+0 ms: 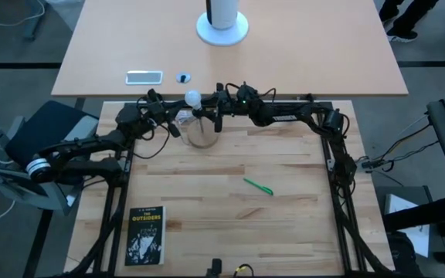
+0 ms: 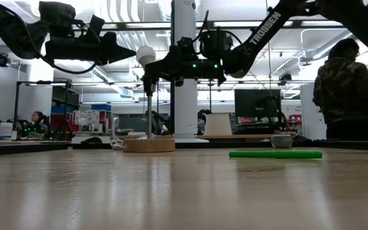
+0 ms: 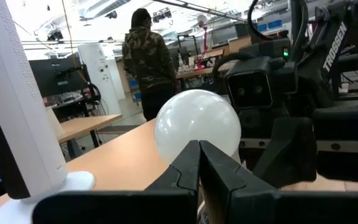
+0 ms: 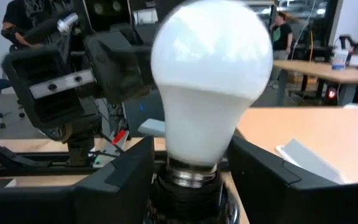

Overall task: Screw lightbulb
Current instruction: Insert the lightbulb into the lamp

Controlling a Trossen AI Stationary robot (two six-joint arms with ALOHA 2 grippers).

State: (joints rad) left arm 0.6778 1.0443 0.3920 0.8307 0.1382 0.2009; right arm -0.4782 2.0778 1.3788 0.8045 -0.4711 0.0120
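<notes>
The white frosted lightbulb [image 1: 193,98] stands upright, its silvery threaded base [image 4: 188,169] in a black socket [image 4: 190,196]. The socket sits on top of a thin stem [image 2: 149,108] that rises from a round wooden base [image 2: 149,145] at the table's far side. My left gripper [image 3: 199,152] comes level from the table's left, fingers shut, tips at the globe [image 3: 197,121]. My right gripper [image 4: 190,183] comes from the table's right and is part open around the socket just under the bulb. My left gripper's shut fingertips [image 2: 133,55] stand level at the side of the bulb's globe that faces the table's left. I cannot tell whether they touch it. My right gripper has one finger [image 4: 120,180] on each side of the black socket below the bulb's threaded base but does not pinch it. The fingers come level from the table's right. The socket stays upright on its stem.
A green pen [image 1: 258,186] lies mid-table and a black book [image 1: 146,235] lies at the near left. A phone [image 1: 144,76] and a white column's foot [image 1: 222,29] are on the farther table. A person [image 2: 344,89] stands beyond the table.
</notes>
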